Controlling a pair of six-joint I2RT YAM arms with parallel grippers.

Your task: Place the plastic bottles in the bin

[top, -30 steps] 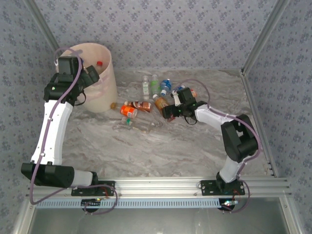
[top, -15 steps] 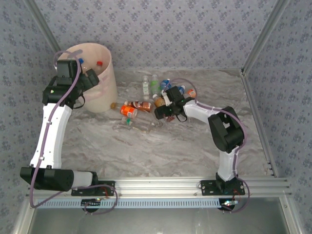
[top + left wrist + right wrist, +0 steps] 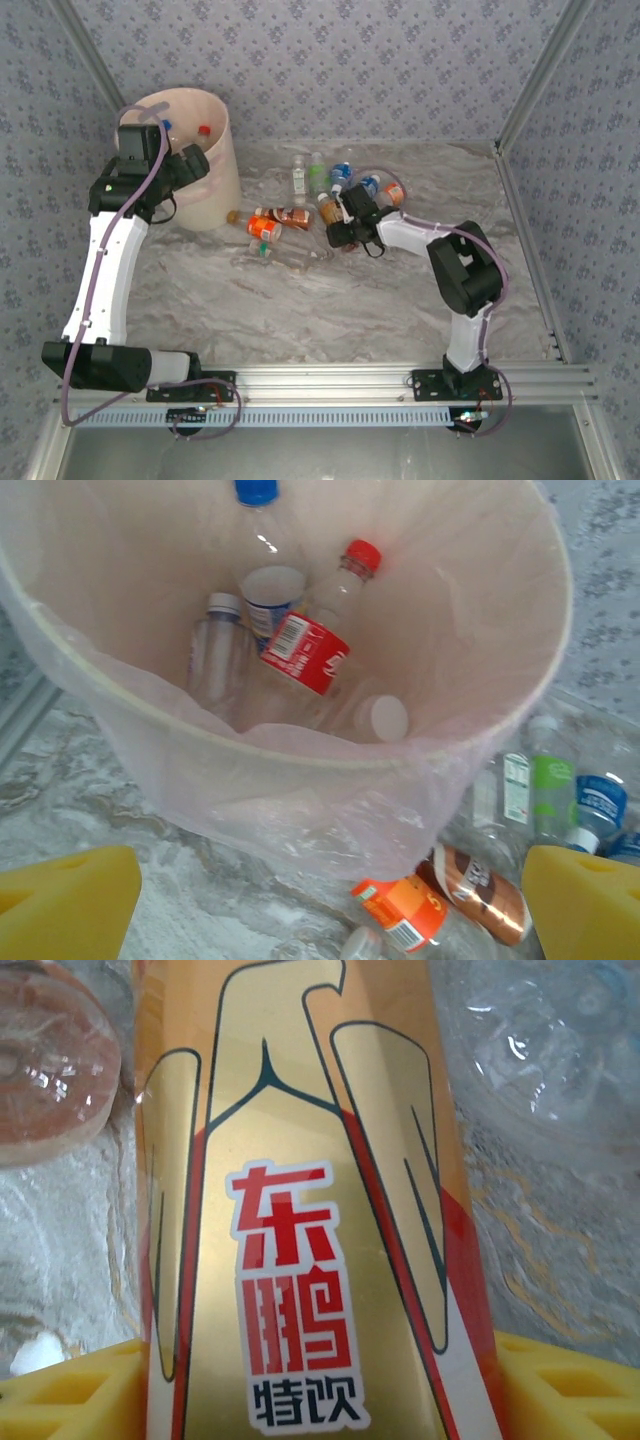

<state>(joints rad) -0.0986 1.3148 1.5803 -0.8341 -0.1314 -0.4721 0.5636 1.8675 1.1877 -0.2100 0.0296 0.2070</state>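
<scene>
step: lift gold-labelled bottle (image 3: 300,1210) | right tool (image 3: 320,1385): clamped on its sides, among plastic bottles (image 3: 290,215) lying near the table (image 3: 300,310) far edge | left tool (image 3: 325,900): open above bin (image 3: 220,190), far left corner | advice: raise straight, clear neighbours, release past the rim

arms (image 3: 110,260): white links, black joints | cables (image 3: 64,380): purple | left hand (image 3: 325,910): yellow fingers (image 3: 70,900)
</scene>
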